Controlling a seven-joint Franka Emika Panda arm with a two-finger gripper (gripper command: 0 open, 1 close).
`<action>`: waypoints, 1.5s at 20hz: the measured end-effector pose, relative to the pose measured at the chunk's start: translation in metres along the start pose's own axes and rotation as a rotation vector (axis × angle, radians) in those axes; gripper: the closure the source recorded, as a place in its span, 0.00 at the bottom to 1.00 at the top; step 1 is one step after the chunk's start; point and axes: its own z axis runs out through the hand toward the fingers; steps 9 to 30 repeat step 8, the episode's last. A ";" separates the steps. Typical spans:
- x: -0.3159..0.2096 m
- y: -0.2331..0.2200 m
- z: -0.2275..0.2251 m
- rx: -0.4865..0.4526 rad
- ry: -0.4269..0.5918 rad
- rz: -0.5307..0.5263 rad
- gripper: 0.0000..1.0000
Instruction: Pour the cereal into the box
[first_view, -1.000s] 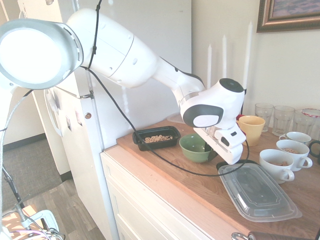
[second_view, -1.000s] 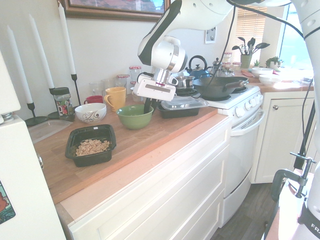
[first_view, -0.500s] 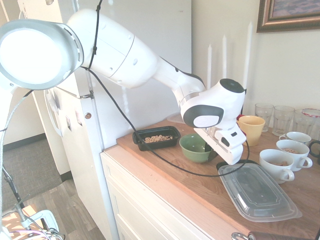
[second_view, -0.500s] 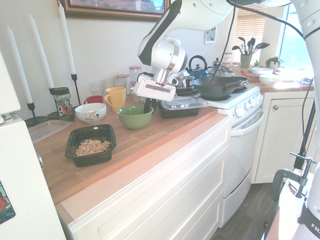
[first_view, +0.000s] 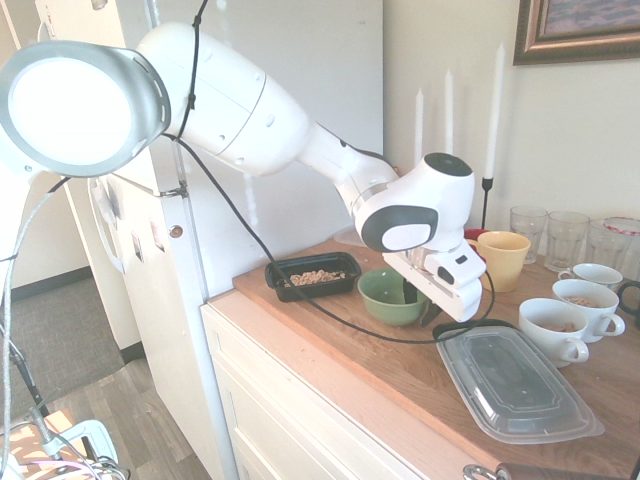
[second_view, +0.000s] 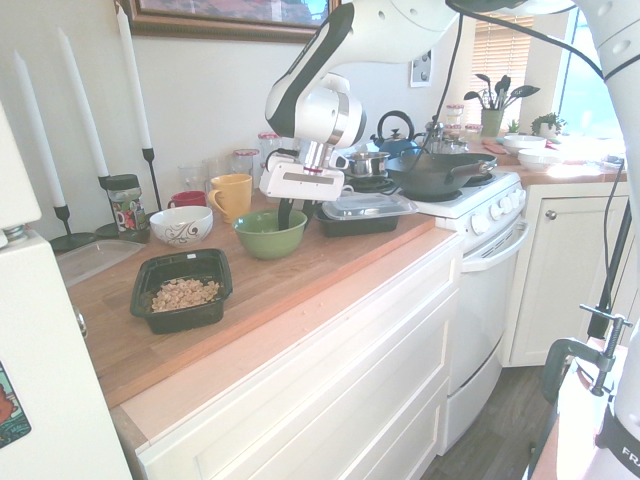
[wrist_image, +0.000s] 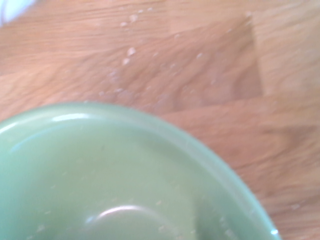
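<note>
Green bowl: upright on counter, empty. Fingers at its rim; partly open, opening. Black box holding cereal lies well apart, away from the stove.

We see our white arm reaching over the counter's back half, gripper pointing steeply down.
</note>
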 end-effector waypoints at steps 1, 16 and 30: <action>-0.002 -0.004 -0.003 -0.026 0.029 -0.014 0.00; -0.035 -0.028 -0.053 -0.096 0.167 -0.056 0.00; -0.035 -0.028 -0.053 -0.096 0.167 -0.056 0.00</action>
